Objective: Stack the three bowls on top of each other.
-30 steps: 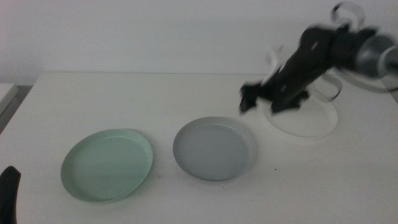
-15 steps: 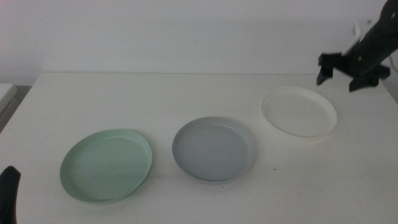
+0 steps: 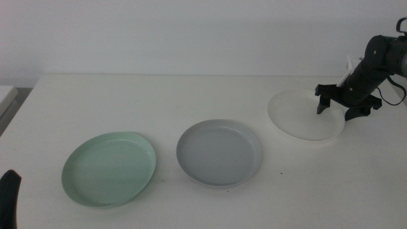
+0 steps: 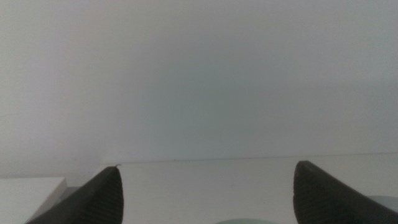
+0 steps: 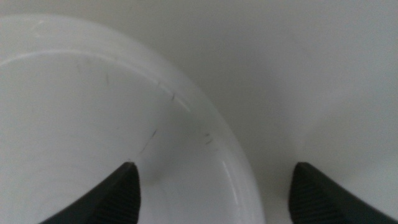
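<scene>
Three shallow bowls lie on the white table in the middle view: the mint green bowl (image 3: 109, 168) at front left, the grey bowl (image 3: 219, 152) in the middle, the white bowl (image 3: 304, 114) at right. My right gripper (image 3: 336, 110) is open and low over the white bowl's right rim, one jaw inside the bowl and one outside. The right wrist view shows that white rim (image 5: 205, 143) running between the two jaws of the right gripper (image 5: 211, 186). My left gripper (image 4: 207, 190) is open and empty; it waits at the picture's bottom left corner (image 3: 7, 197).
The table's (image 3: 191, 102) left edge runs near the mint green bowl, with a lower white surface (image 3: 6, 95) beyond it. A plain white wall stands behind the table.
My right arm swung away from over the white bowl's left side, rose to the right, then came down onto the bowl's right rim. The bowls have not moved.
</scene>
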Robot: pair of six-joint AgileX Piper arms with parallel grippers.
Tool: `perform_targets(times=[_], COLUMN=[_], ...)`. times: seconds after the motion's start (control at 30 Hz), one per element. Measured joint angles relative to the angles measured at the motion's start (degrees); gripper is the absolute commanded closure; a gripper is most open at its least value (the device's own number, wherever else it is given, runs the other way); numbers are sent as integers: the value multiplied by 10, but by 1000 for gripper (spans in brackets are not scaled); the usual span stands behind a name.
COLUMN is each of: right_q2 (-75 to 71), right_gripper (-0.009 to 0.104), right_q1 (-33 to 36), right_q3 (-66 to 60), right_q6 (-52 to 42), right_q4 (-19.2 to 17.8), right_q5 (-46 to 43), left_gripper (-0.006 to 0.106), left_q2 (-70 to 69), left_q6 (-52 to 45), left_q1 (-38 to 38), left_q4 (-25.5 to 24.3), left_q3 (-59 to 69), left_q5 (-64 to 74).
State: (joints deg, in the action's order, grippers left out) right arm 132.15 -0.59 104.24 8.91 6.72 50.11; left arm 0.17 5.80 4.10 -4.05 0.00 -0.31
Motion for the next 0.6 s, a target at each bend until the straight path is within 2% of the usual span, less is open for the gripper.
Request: perform_targets(times=[0.03, 0.1, 0.13, 0.17, 0.43, 0.5, 0.6], right_q2=[1, 3, 3, 4, -46, -78, -125], right_gripper=[45, 68, 85, 97, 97, 97, 97], right_q1=[0, -1, -1, -1, -1, 6, 31], right_q3=[1, 2, 3, 4, 1, 0, 0], right_q6=[0, 0, 0, 0, 0, -14, -49], right_q4=[-3, -8, -10, -15, -36, -22, 40], right_q5=[0, -1, -1, -1, 21, 23, 24], left_gripper=[7, 7, 7, 7, 7, 7, 7], left_q2=[0, 0, 0, 0, 0, 0, 0], left_q6=[0, 0, 0, 0, 0, 0, 0], left_q1=[0, 0, 0, 0, 0, 0, 0], left_q4=[0, 0, 0, 0, 0, 0, 0], left_q3=[0, 0, 0, 0, 0, 0, 0], left_q5=[0, 0, 0, 0, 0, 0, 0])
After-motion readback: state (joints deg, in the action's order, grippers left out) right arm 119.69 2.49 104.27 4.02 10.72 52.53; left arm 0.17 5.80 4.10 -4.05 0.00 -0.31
